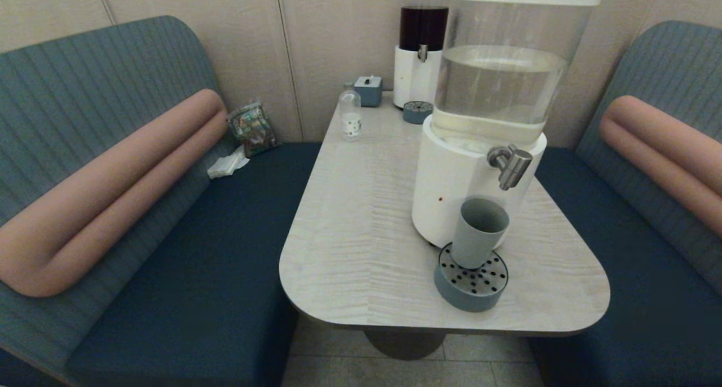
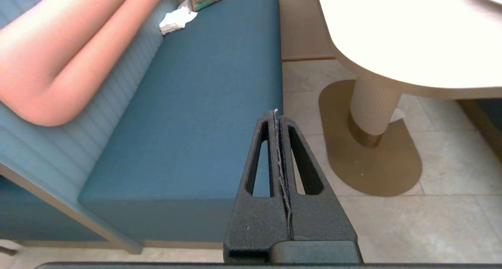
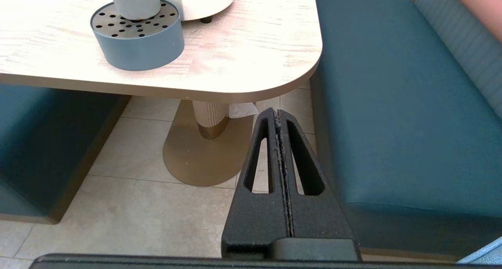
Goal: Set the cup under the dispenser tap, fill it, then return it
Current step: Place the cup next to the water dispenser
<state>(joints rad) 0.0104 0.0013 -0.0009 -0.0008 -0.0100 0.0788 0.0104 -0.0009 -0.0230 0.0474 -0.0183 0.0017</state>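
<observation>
The grey-blue cup [image 1: 478,232] stands upright on a round perforated drip tray [image 1: 471,280], below the brushed-steel dispenser tap [image 1: 510,165] of the big white-based dispenser [image 1: 496,93] with clear liquid. The cup's lower part [image 3: 133,1] and the tray [image 3: 137,33] also show in the right wrist view. Neither arm appears in the head view. My left gripper [image 2: 276,113] is shut and empty, in front of the left bench, well above the floor. My right gripper [image 3: 277,111] is shut and empty too, below the table's near right corner.
A second dispenser [image 1: 422,43] with dark liquid, its small drip tray [image 1: 417,111], a small clear bottle [image 1: 350,115] and a blue box [image 1: 369,89] stand at the table's [image 1: 361,218] far end. Blue benches [image 1: 197,251] flank the table. A snack bag [image 1: 252,128] and tissue [image 1: 227,164] lie on the left bench.
</observation>
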